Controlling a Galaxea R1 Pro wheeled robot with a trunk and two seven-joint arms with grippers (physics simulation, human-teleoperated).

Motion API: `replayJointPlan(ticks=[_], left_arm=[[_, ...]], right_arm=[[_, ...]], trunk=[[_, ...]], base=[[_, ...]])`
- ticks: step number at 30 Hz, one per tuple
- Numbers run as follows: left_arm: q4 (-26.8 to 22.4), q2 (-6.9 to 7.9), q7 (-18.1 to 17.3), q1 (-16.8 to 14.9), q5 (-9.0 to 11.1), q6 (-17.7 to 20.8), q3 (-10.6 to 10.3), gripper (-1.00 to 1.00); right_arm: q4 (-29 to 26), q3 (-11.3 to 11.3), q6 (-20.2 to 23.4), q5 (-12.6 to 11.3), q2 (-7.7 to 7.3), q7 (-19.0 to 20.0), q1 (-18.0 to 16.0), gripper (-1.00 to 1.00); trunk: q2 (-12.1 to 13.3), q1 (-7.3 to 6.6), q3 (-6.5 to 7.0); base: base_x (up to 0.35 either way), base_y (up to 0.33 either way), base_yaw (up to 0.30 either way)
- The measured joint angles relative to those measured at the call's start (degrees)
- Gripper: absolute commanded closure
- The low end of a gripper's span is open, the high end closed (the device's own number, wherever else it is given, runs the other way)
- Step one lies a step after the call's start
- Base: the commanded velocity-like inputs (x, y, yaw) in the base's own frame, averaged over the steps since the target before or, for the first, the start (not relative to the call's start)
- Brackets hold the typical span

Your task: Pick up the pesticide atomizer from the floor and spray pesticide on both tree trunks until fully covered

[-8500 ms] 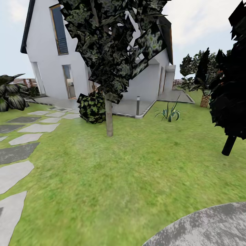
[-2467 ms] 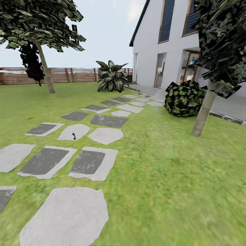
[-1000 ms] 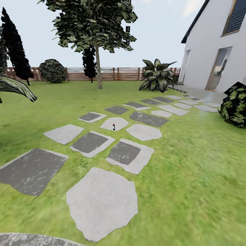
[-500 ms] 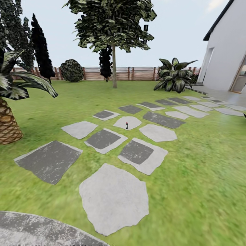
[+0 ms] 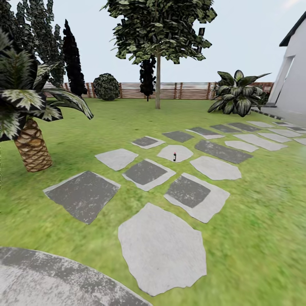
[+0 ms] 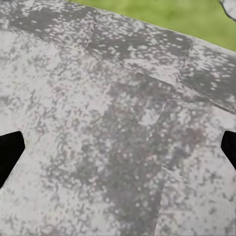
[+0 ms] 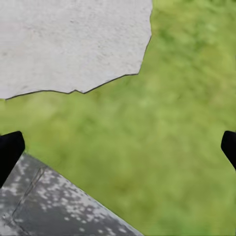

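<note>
The pesticide atomizer [image 5: 174, 156] stands upright, tiny and black, on a pale rounded stepping stone [image 5: 175, 152] in the middle of the garden path. A tree [image 5: 158, 34] with a pale trunk [image 5: 157, 91] stands far back near the fence, well beyond the atomizer. In the left wrist view my left gripper [image 6: 118, 152] is open over mottled grey stone, its black fingertips at the picture's two sides. My right gripper [image 7: 118, 150] is open too, above the grass floor [image 7: 187, 98] and a stone's edge. Both are far from the atomizer.
Several grey stepping stones [image 5: 161, 248] lead toward the white house [image 5: 293, 85] at the right. A short palm [image 5: 29, 140] stands close at the left. A brown slat fence [image 5: 187, 90], black trees [image 5: 72, 63], a round bush [image 5: 106, 86] and a broad-leaved plant [image 5: 236, 95] line the back.
The head view has swung left: the house has slid off to the right edge and the palm has come in at the left. The atomizer still stands on the same stone.
</note>
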Motion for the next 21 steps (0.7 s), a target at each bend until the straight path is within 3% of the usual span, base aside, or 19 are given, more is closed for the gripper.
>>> replayJointPlan(ticks=[12, 21], left_arm=[[0.1, 0.01, 0.0, 0.0, -0.1, 0.0, -0.1, -1.00], [0.1, 0.07, 0.0, 0.0, -0.1, 0.1, 0.1, -1.00]], right_arm=[[-0.3, 0.0, 0.0, 0.0, -0.05, 0.1, 0.0, -1.00], [0.2, -0.2, -0.1, -0.2, -0.09, -0.2, 0.0, -1.00]], trunk=[[0.0, 0.00, 0.00], [0.0, 0.00, 0.00]], base=[[0.241, 0.255, 0.001], [0.303, 0.162, 0.000]])
